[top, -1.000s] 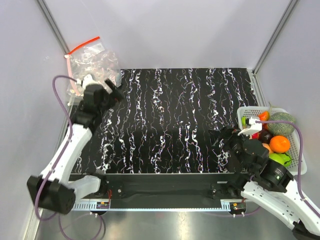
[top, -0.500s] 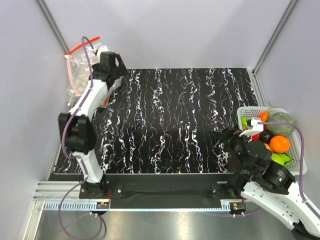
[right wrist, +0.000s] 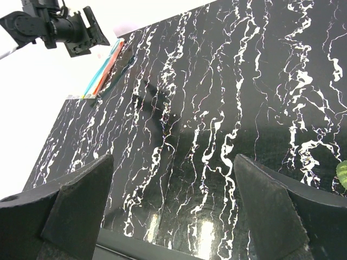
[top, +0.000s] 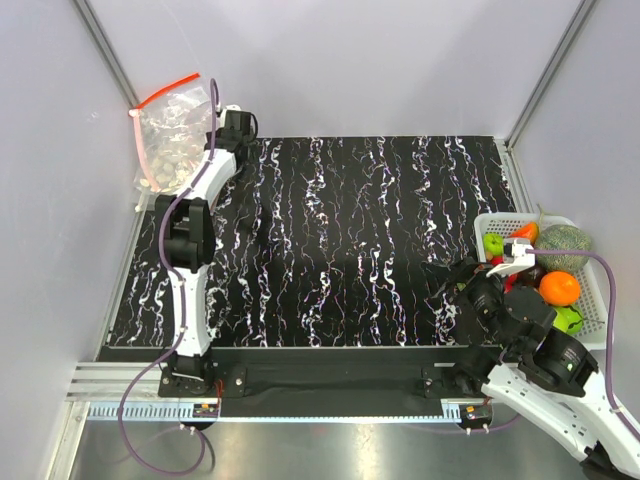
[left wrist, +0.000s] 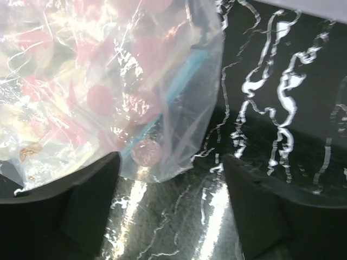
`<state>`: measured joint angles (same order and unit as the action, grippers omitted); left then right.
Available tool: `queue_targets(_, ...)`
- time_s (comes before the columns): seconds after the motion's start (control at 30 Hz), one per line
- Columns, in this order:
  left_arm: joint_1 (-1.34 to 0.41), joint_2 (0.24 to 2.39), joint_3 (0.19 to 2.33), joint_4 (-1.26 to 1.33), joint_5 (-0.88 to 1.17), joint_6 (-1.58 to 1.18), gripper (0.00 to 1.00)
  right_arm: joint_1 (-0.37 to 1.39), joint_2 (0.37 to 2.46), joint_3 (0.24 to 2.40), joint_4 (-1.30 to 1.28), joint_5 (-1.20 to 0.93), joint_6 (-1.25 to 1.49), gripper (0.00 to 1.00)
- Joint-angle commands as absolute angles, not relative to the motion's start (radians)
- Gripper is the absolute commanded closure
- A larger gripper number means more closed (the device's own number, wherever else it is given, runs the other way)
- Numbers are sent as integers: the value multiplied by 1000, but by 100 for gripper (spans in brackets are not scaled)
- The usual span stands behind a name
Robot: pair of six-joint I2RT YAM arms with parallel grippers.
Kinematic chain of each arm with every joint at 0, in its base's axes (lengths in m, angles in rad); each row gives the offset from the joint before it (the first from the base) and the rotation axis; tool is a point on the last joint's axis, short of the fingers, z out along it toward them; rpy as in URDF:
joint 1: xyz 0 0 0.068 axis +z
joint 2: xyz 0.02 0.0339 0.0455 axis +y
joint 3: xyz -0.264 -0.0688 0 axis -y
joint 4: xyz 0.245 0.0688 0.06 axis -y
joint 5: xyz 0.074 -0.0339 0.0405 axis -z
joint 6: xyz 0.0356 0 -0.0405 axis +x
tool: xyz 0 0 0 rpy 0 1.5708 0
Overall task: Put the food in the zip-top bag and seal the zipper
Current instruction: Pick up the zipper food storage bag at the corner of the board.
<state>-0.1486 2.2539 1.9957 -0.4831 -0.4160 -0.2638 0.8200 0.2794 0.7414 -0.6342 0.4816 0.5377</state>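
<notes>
The food lies in a white basket [top: 600, 335] at the right: a dark green bumpy lump [top: 566, 246] and a small orange-red piece [top: 527, 232]. A heap of clear crinkly bags [top: 178, 135] sits in the far left corner, with a thin pinkish strip [top: 135, 116] along its left edge. I cannot tell which bag in the heap is the zip-top bag. My left gripper [top: 236, 122] is open and empty beside the heap. In the left wrist view my left gripper [left wrist: 171, 214] faces a clear bag corner [left wrist: 162, 108] with red dots and a blue strip. My right gripper [top: 455, 285] is open and empty over the mat [right wrist: 171, 216].
Round orange [top: 559, 288], red and bright green [top: 568, 318] fruits share the basket. A bright red strip [top: 168, 88] tops the bag heap. The black marbled mat [top: 350, 240] covers the table. Grey walls stand close behind and on both sides.
My left arm has reached farther out and come down lower beside the bag heap. My right arm has shifted slightly.
</notes>
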Motion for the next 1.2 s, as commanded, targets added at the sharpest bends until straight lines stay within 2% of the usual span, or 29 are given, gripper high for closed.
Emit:
queue_targets(0.0, -124, 2255, 2026, -453, -462, -229, 25, 822, 284, 762, -618, 476, 517, 0)
queue_targets(0.03, -120, 2255, 2022, -449, -462, -226, 28, 824, 288, 762, -618, 474, 514, 0)
queue_targets(0.07, -117, 2258, 2022, -448, -462, -219, 41, 822, 290, 761, -618, 472, 517, 0)
queue_targets(0.13, -114, 2258, 2023, -446, -463, -201, 57, 822, 293, 758, -615, 471, 518, 0)
queue_targets(0.17, -114, 2255, 2022, -446, -474, -198, 70, 822, 293, 756, -614, 474, 518, 0)
queue_targets(0.3, -114, 2201, 1993, -426, -500, -190, 78, 822, 298, 752, -609, 469, 522, 0)
queue_targets(0.37, -115, 2171, 1991, -426, -523, -183, 90, 822, 307, 753, -611, 468, 523, 0)
queue_targets(0.4, -114, 2160, 1991, -426, -532, -176, 100, 822, 305, 756, -615, 468, 525, 0)
queue_targets(0.7, -124, 1945, 1859, -348, -551, -170, 100, 822, 316, 759, -617, 456, 537, 0)
queue_targets(0.83, -182, 1892, 1838, -357, -597, -127, 100, 822, 340, 765, -621, 452, 551, 0)
queue_targets(0.93, -258, 1823, 1773, -348, -623, -139, 100, 822, 360, 776, -627, 456, 563, 0)
queue_targets(1.17, -568, 1610, 1599, -423, -640, -281, 100, 822, 357, 824, -632, 463, 581, 0)
